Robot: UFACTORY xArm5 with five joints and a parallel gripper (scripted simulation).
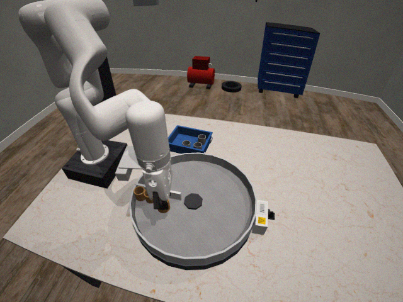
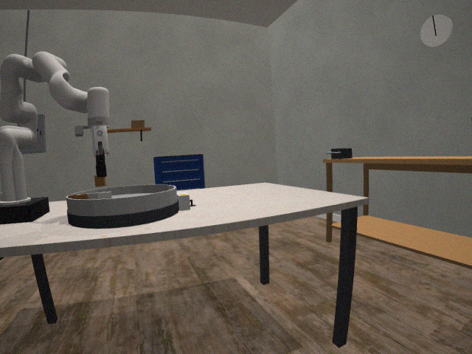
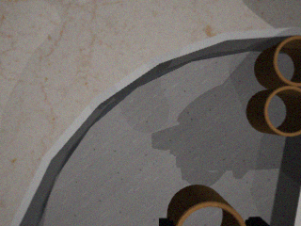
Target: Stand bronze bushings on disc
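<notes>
My gripper is shut on a bronze bushing. It holds the bushing upright, about level with the rim, over the left part of the turntable's grey disc. Two more bronze bushings stand upright side by side on the disc at its left edge. The dark hub lies to the right of my gripper. The blue crate behind the turntable holds three steel bushings.
The turntable has a raised grey rim. A white bar lies on the disc between the bushings and the hub. A white control box sits against the rim's right side. The arm's black base stands at the left.
</notes>
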